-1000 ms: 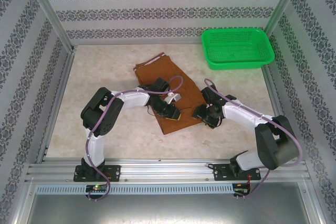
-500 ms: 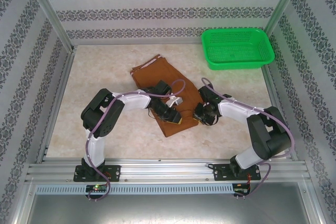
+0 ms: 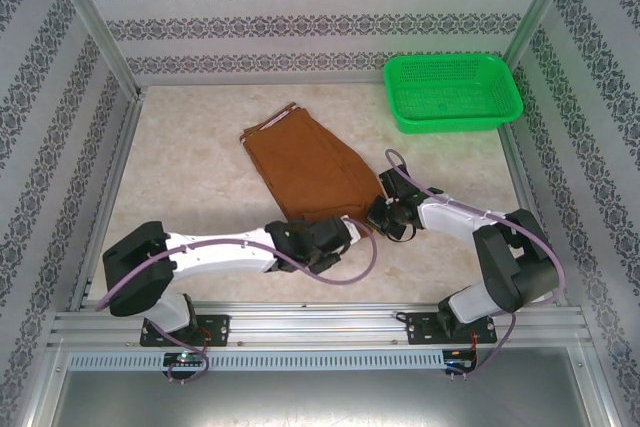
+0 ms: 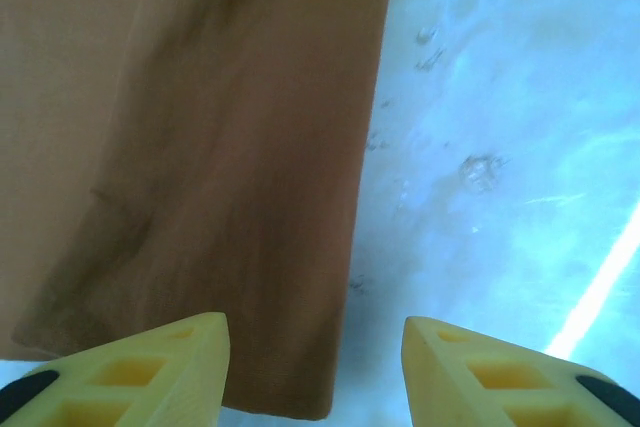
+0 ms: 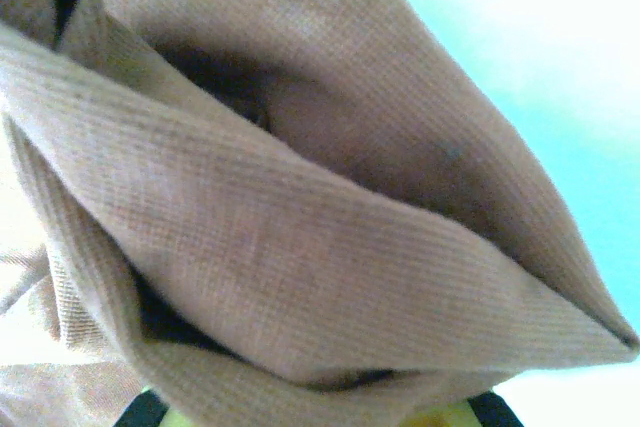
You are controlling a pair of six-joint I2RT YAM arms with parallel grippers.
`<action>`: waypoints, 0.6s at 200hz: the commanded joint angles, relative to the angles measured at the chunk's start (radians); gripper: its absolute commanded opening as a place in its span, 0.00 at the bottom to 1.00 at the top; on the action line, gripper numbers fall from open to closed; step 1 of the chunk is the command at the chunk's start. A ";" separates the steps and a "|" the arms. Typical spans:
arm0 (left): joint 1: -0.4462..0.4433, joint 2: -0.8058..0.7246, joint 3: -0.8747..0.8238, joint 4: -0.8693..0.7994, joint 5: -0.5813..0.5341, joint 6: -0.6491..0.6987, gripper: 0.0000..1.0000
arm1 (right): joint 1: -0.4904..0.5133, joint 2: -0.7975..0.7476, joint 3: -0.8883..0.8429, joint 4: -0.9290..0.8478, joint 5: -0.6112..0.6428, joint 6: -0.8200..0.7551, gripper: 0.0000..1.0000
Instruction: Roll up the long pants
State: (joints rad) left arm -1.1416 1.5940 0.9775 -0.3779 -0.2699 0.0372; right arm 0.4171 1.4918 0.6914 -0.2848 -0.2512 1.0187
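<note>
Top external view: the long pants [image 3: 305, 167] lie flat on the desk [image 3: 190, 177], apparently folded leg on leg into one long strip, well apart from the green basket [image 3: 452, 92] at the far right corner. The strip's long axis runs diagonally. The leg ends point to the far left and the waistband points to the near right, towards the arms. That probably puts the waist end where both arms can reach it, so a roll could start there and travel down to the leg ends.

The right jaws are clenched on the near right corner of the strip. In the right wrist view a bunched fold of the cloth [image 5: 300, 197] sits right at them, seemingly lifted to begin the first turn.

The left jaws are released and grasp nothing. In the left wrist view the yellow fingers [image 4: 150, 367] stand apart over the near edge of the pants [image 4: 200, 147], with bare desk [image 4: 500, 147] beside it. They look placed to take the other corner.
</note>
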 commanded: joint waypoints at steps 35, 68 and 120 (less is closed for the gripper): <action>-0.038 0.119 -0.024 0.159 -0.213 0.165 0.55 | 0.021 -0.023 -0.069 -0.059 0.033 0.007 0.00; -0.040 0.143 0.001 0.202 -0.181 0.250 0.56 | 0.023 -0.032 -0.069 -0.056 0.029 0.010 0.00; 0.027 0.320 0.090 0.157 -0.116 0.280 0.56 | 0.023 -0.003 -0.055 -0.036 0.010 0.009 0.00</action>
State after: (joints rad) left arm -1.1568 1.8397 1.0336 -0.2157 -0.4210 0.2855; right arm 0.4282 1.4612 0.6552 -0.2565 -0.2504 1.0195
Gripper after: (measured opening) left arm 0.562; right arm 0.097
